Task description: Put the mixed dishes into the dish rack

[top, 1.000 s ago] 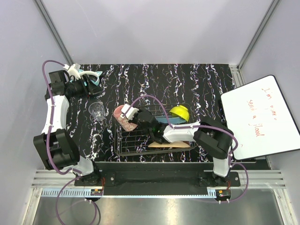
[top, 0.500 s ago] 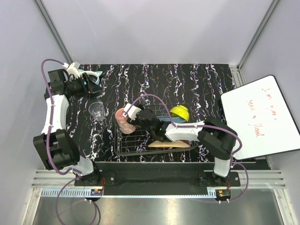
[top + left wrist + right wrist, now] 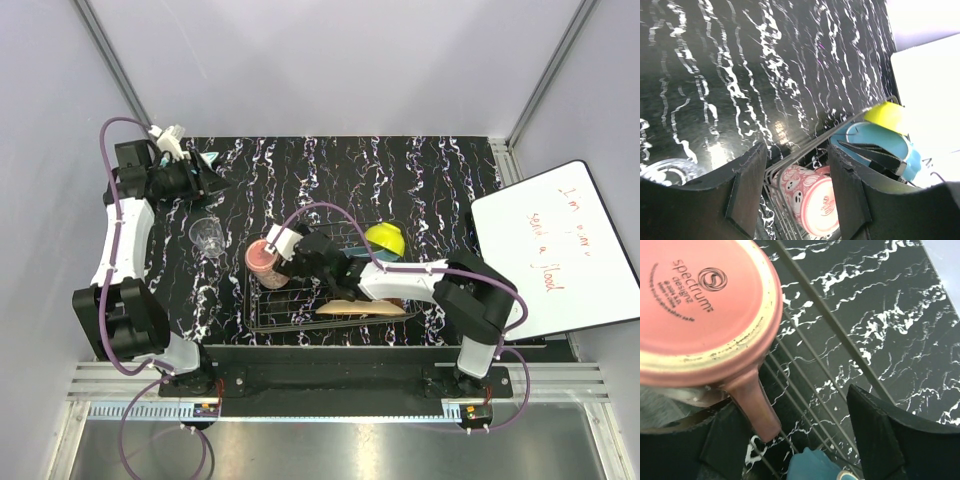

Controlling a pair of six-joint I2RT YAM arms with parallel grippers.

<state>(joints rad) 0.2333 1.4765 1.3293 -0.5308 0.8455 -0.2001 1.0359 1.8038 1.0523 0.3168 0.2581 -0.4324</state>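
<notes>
Right pincer (image 3: 797, 410) gapes wide, gripping nothing; the pink mug (image 3: 700, 300) sits upside down in the dish rack (image 3: 285, 312). Withdraw straight back, clear of its handle (image 3: 756, 410).

This was a robotics lab test cell. A black, white-veined marble-pattern tabletop (image 3: 440, 180) was boxed in by plain pale lavender wall panels (image 3: 320, 60) and bare aluminium frame posts (image 3: 108, 55). White-and-black robot arms (image 3: 118, 240) trailing purple cables (image 3: 320, 206) were bolted by a slotted metal rail (image 3: 330, 412), beside a red-scribbled whiteboard (image 3: 555, 255).
</notes>
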